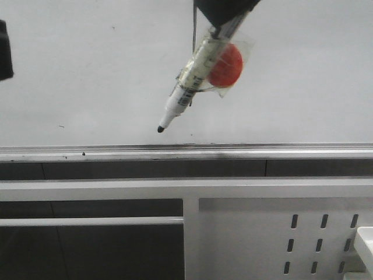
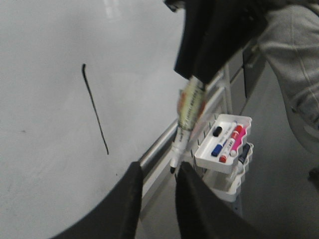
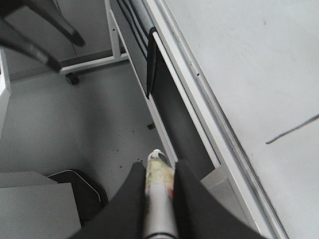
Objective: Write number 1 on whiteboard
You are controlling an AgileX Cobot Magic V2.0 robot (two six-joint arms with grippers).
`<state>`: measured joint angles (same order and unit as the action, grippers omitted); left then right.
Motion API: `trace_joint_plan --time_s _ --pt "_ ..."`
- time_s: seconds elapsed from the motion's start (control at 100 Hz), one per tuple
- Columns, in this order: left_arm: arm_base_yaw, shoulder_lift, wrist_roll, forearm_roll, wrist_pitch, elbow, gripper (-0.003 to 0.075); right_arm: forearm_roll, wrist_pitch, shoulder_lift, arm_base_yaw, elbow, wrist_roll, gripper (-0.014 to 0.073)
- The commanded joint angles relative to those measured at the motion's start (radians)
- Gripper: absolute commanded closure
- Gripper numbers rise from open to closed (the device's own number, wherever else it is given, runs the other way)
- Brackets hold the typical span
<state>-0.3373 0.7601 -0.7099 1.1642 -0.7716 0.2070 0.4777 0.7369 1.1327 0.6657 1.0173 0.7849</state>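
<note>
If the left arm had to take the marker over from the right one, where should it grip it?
Probably the bare lower barrel of the marker, between the taped wrap and the tip, coming from the robot's left. The right gripper is shut on the upper end, and the red piece sticks out on the other side.

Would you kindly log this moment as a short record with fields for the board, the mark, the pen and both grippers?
board: whiteboard, upright, silver rail along its lower edge
mark: number 1, one thin black stroke, already drawn
pen: marker, uncapped, tip pointing down, above the rail
right gripper: shut on the marker
left gripper: open, holding nothing
nearby: tray of markers on the frame below the board
</note>
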Motion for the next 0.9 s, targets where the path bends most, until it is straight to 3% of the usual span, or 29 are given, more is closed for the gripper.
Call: trace_joint_plan --time_s 0.0,0.28,0.57,0.89 --pt "0.001 0.004 -0.031 0.014 -0.004 0.061 0.0451 0.011 -0.011 0.005 0.005 0.071 0.007 0.0663" --pt "-0.025 0.103 -0.038 0.081 -0.010 0.137 0.0449 0.005 -0.031 0.079 0.107 0.143 0.007 0.0663" --pt "-0.154 0.260 -0.038 0.075 0.019 0.226 0.0449 0.005 -0.075 0.093 0.112 0.153 0.007 0.0663" --pt "-0.171 0.342 -0.038 0.078 0.105 0.293 0.0449 0.007 -0.077 0.093 0.118 0.153 0.007 0.0663"
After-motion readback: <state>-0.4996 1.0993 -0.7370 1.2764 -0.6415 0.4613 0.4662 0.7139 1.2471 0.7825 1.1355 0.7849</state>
